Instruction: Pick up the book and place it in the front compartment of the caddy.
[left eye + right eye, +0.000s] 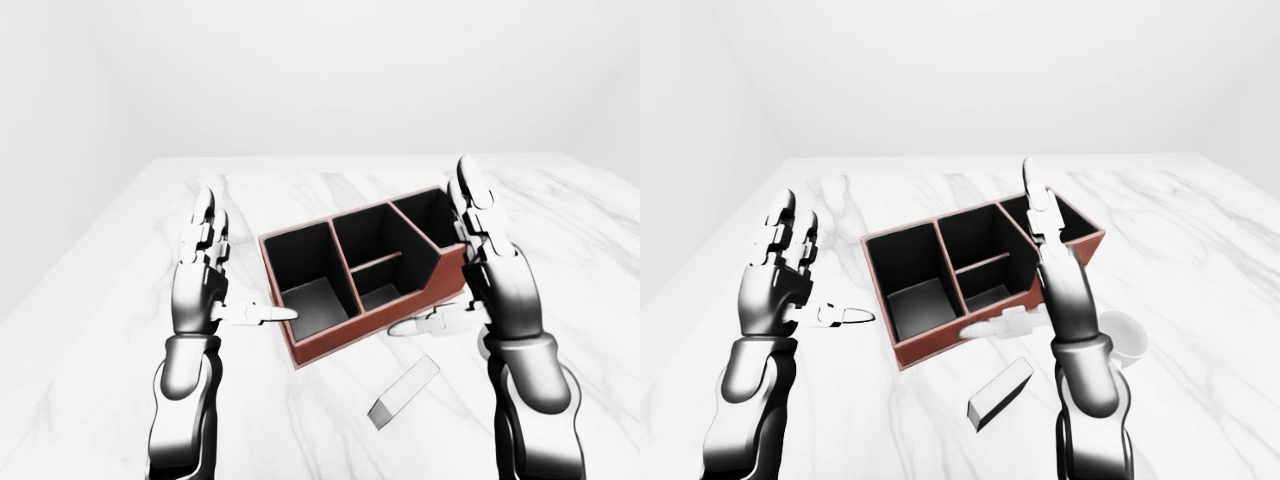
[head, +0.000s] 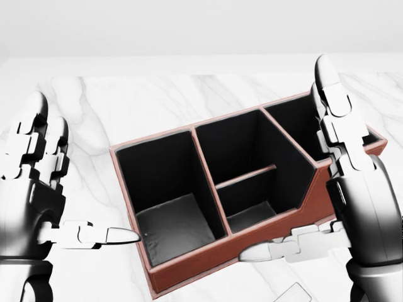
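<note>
The caddy (image 1: 335, 342) is a red-brown box with black compartments and stands in the middle of the white marble table (image 1: 100, 330). It has one large compartment on the left, a split pair in the middle and one at the upper right. The book (image 1: 404, 391), a small pale grey slab, lies on the table just below the caddy's lower right side. My left hand (image 1: 245, 262) is open and raised to the left of the caddy. My right hand (image 1: 430, 250) is open and raised at the caddy's right end, above the book and holding nothing.
A white mug (image 1: 1127, 340) stands on the table to the right of my right forearm and is partly hidden by it. The table's left edge (image 1: 70, 250) runs diagonally in the left-eye view. Plain white walls lie beyond the table.
</note>
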Robot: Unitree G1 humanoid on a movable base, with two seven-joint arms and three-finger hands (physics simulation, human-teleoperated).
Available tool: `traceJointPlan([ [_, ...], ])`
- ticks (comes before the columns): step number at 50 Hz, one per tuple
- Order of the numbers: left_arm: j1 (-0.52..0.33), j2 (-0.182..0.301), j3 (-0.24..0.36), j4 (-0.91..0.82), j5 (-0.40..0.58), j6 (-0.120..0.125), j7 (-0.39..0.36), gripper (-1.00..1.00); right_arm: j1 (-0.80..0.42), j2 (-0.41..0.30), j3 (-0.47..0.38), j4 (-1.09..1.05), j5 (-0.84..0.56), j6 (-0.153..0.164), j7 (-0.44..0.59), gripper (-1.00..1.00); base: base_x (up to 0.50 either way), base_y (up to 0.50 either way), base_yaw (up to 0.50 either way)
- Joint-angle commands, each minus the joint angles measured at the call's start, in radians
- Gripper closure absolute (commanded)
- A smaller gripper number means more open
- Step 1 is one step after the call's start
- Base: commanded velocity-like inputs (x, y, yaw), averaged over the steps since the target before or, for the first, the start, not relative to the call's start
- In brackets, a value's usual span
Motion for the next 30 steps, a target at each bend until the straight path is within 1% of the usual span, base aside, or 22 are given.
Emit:
traceJointPlan([
  [1,0.0,-0.001,-0.002,0.01,0.002,0.0,0.001,-1.0,-0.007,0.0,0.011,-0.031,-0.068,0.0,0.051,-1.0,0.0,0.0,0.0],
  [6,0.001,0.0,-0.003,0.005,0.003,0.0,0.0,-1.0,-0.016,-0.003,0.034,-0.043,-0.099,0.0,0.066,-1.0,0.0,0.0,0.0],
  [15,0.002,0.0,-0.002,0.004,0.004,0.0,-0.001,-1.0,-0.01,-0.014,0.042,-0.045,-0.173,0.0,0.121,-1.0,0.0,0.0,0.0],
  [21,0.0,0.0,0.0,0.01,0.002,0.0,0.0,-1.0,-0.011,-0.016,0.026,-0.055,-0.207,0.0,0.165,-1.0,0.0,0.0,0.0],
  [24,0.001,-0.001,-0.003,0.012,0.005,0.0,0.0,-1.0,-0.011,-0.027,0.016,-0.072,-0.235,0.0,0.205,-1.0,0.0,0.0,0.0],
  [30,0.001,-0.001,-0.004,0.027,0.008,0.0,0.0,-1.0,0.029,-0.025,0.009,-0.089,-0.277,0.0,0.267,-1.0,0.0,0.0,0.0],
])
